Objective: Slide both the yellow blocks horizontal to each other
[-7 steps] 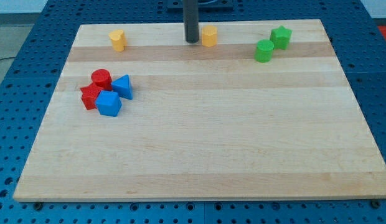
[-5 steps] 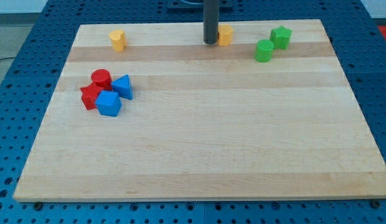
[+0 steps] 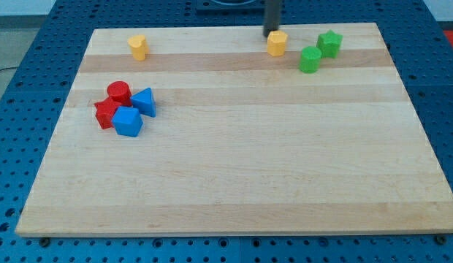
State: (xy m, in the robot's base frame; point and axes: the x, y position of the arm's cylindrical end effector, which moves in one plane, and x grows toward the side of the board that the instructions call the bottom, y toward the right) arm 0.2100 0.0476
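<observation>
Two yellow blocks along the board's top edge: one [image 3: 138,47] at the view's left, one [image 3: 277,43] right of centre, touching my tip [image 3: 271,35]; bare rod, nothing clamped.

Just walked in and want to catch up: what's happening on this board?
My tip sits at the view's top, just above-left of one yellow block, pushing it rightward, away from the other yellow block far to the view's left. Both lie at nearly the same height. Two green blocks sit right; red and blue blocks cluster left.
</observation>
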